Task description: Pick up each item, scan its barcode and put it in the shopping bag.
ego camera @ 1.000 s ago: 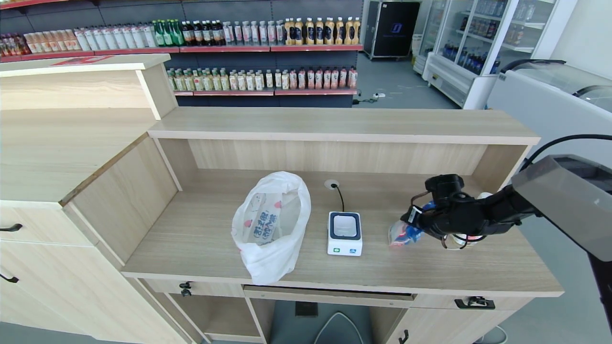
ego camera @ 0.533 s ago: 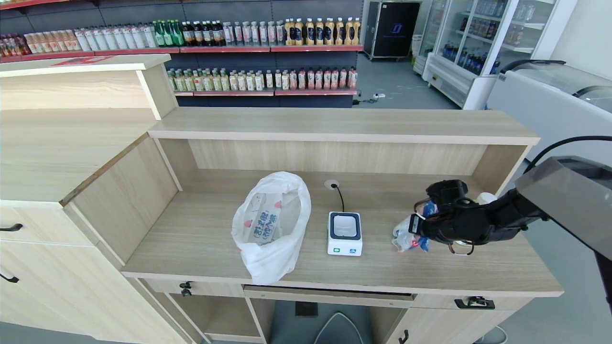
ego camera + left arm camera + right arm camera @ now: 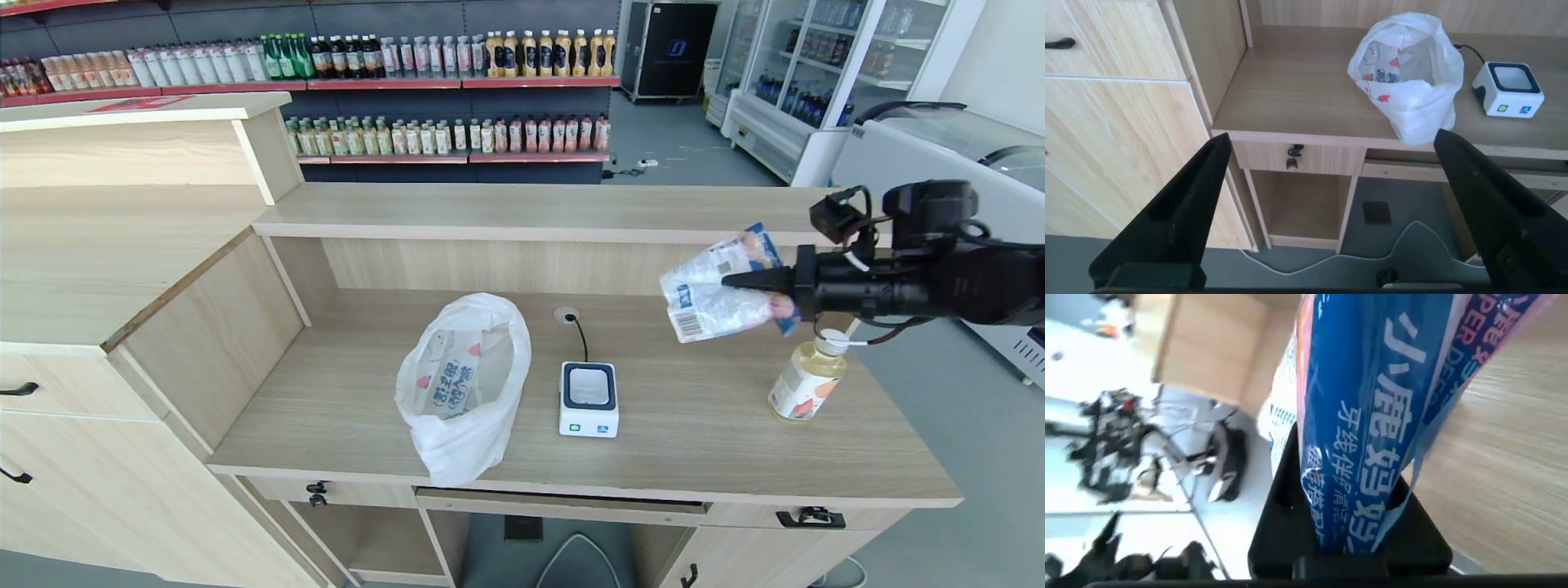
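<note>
Plastic dental floss packet (image 3: 709,309) is hanging above and right of the scanner (image 3: 588,398), the right end effector (image 3: 735,280) gripping it, barcode exposed, likely for scanning.

Bright, even daylight; soft shadows.

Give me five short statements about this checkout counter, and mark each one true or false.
1. The right gripper holds the dental floss packet in the air above the counter. True.
2. The barcode scanner lies inside the shopping bag. False: it stands on the counter, just to the right of the bag.
3. The bottle stands upright on the counter. True.
4. The left gripper is shut on a bottle. False: its jaws are wide open and hold nothing.
5. The shopping bag is empty. False: a printed package sits inside it.
</note>
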You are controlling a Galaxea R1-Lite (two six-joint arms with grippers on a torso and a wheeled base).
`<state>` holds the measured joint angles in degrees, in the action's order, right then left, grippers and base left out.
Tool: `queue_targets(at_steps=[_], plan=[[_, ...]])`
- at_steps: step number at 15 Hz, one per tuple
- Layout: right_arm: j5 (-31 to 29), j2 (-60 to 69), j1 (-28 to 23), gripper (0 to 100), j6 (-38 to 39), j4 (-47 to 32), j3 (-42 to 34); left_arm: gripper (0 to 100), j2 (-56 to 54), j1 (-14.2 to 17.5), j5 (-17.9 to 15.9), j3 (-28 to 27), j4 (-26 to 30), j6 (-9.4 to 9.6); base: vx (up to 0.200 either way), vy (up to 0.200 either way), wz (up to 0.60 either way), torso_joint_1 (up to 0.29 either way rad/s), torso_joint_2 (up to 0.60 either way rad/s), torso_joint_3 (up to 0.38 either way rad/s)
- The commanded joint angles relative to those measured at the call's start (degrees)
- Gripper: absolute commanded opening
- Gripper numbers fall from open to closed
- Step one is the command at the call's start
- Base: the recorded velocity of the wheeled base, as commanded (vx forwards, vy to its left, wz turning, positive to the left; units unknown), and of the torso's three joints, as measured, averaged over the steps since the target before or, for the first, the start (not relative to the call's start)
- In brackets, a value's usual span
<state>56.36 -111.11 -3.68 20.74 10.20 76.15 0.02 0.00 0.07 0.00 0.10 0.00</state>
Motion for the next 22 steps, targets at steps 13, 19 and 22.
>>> queue_targets(at_steps=[13,19,22], plan=[[33.6,29.9,5.4,0,14.7,-3.7,9.2,100,0.0,0.0,0.0,0.0,0.0,0.0,0.0,0.0,0.0,0.0,0.0,0.0],[32.5,30.5,7.9,0,15.6,-3.5,9.5,100,0.0,0.0,0.0,0.0,0.0,-0.09,0.0,0.0,0.0,0.0,0.0,0.0],[22.4,32.2,10.7,0,10.3,-3.5,4.9,100,0.0,0.0,0.0,0.0,0.0,0.0,0.0,0.0,0.0,0.0,0.0,0.0]])
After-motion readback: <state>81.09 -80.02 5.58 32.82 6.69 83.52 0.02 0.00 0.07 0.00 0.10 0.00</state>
